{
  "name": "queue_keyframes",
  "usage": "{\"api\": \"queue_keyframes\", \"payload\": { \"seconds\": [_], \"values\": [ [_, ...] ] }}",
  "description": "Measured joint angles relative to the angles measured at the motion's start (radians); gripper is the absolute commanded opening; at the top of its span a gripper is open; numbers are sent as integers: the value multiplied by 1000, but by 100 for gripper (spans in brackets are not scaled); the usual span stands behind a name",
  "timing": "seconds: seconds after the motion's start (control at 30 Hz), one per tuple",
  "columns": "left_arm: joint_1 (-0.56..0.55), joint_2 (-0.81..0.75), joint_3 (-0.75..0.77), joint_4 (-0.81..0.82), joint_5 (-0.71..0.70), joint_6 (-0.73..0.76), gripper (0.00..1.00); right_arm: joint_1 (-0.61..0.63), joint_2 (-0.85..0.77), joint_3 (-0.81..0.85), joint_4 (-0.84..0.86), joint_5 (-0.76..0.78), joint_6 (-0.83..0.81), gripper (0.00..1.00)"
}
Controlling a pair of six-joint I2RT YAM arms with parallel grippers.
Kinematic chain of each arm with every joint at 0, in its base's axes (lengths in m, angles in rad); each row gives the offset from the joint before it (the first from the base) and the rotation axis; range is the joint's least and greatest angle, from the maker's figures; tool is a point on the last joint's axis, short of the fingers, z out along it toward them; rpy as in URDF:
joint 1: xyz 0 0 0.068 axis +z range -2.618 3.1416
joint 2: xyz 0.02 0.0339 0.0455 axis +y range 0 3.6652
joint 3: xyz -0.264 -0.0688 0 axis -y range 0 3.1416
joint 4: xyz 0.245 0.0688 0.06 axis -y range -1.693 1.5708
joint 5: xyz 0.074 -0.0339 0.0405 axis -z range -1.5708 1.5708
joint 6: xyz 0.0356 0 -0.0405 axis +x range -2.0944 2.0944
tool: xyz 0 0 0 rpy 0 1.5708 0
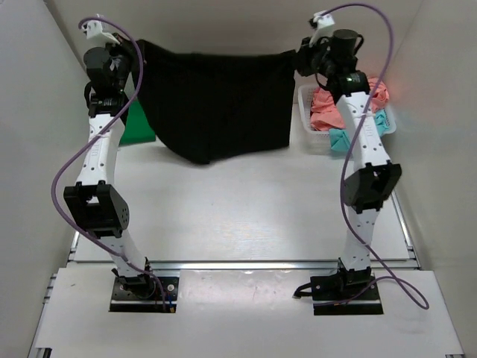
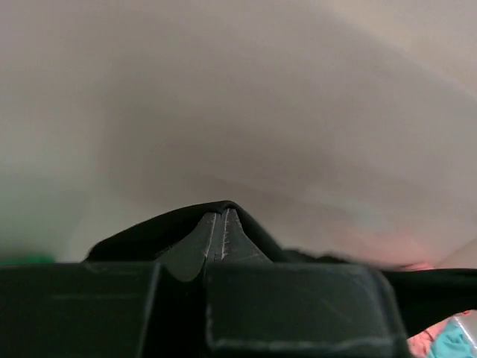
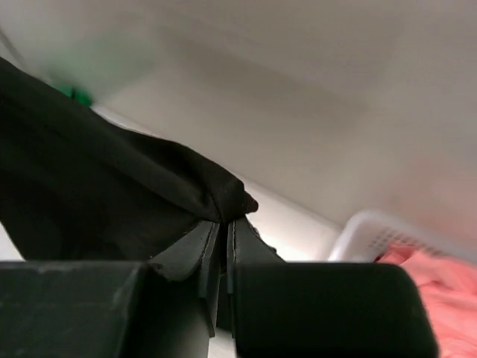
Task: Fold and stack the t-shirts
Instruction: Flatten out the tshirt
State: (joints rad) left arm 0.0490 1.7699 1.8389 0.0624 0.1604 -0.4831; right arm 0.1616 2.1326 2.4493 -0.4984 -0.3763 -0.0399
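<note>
left gripper (image 2: 222,227) clamped on black t-shirt (image 1: 216,104) | right gripper (image 3: 226,235) likewise | cloth hangs between

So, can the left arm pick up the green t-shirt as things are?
Probably not yet: the left fingers are shut on the black t-shirt, though the green t-shirt lies close by.

A white plastic basket (image 1: 306,118) stands at the far right of the pale table (image 1: 238,209), close to the right wall (image 1: 447,104). In the right wrist view, the basket (image 3: 373,226) is a blurred, latticed white corner. A metal rail (image 1: 246,263) runs along the table's near edge, and just below it lies what seems to be a separate white board (image 1: 246,317). A left wall (image 1: 26,119) and a back wall (image 1: 223,19) close in the space.
</note>
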Motion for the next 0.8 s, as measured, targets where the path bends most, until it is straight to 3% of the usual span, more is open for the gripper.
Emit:
{"api": "queue_keyframes", "payload": {
  "seconds": [0.1,0.17,0.37,0.6,0.8],
  "values": [
    [-3,-2,15,62,36,39,0,-59,-130,-222,167,-51,17,0],
    [-3,-60,-90,142,65,46,0,-100,-154,-280,215,-101,42,0],
    [-11,-320,-665,318,64,42,0,-143,-143,-505,227,-203,61,0],
    [-43,-624,-1136,267,21,45,0,-76,-158,-960,158,-180,78,0],
    [-68,-896,-1332,175,-3,28,0,-23,-346,-1260,117,-134,137,0]
  ]
}}
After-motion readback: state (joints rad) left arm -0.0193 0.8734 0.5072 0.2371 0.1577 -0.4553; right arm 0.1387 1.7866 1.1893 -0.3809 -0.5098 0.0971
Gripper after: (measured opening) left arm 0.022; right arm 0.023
